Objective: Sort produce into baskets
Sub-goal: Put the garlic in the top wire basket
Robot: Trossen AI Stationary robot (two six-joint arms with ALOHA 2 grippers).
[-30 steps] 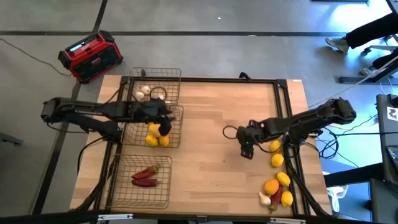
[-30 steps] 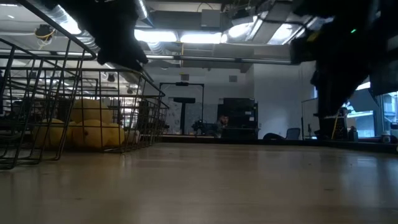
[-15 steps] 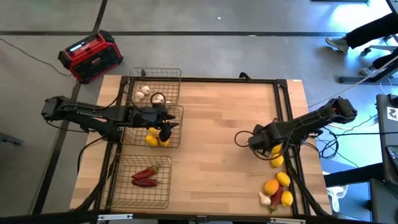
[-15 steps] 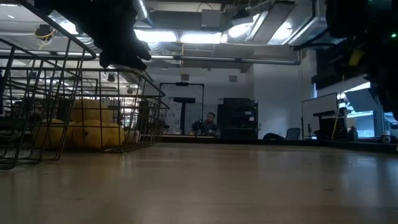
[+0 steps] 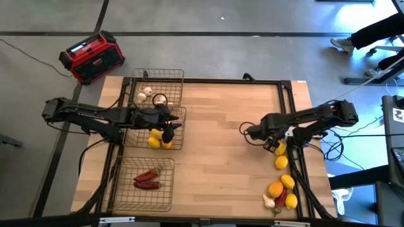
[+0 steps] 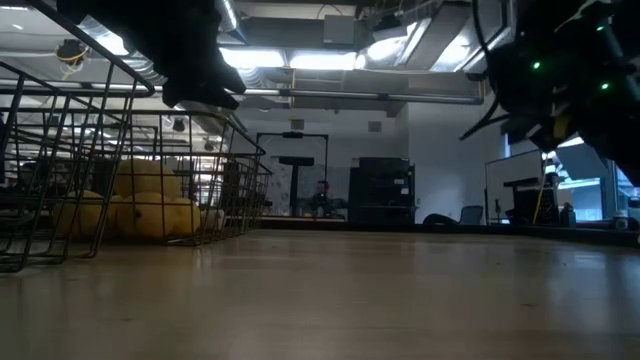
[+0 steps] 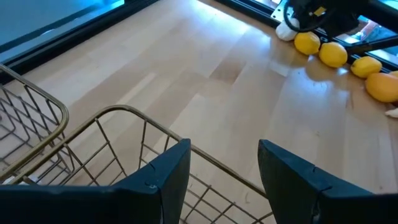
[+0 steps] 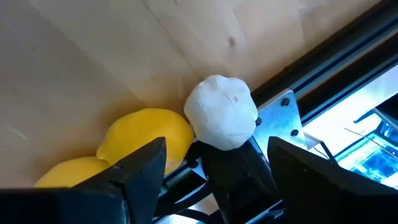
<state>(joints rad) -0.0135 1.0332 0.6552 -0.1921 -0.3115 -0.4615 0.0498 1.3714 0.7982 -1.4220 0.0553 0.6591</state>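
garlic basket (image 5: 158, 88) | lemon basket (image 5: 177, 129) | chili basket (image 5: 148, 192) | left gripper (image 5: 169, 131) open, empty | right gripper (image 5: 273, 146) open, empty

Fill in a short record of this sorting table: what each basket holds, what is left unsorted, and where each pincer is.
Far basket: garlic bulbs
Middle basket: lemons
Near basket: red chili peppers
Unsorted: mixed produce pile at the table's right edge
Left pincer: open, empty, above middle basket
Right pincer: open, at a garlic bulb and lemon
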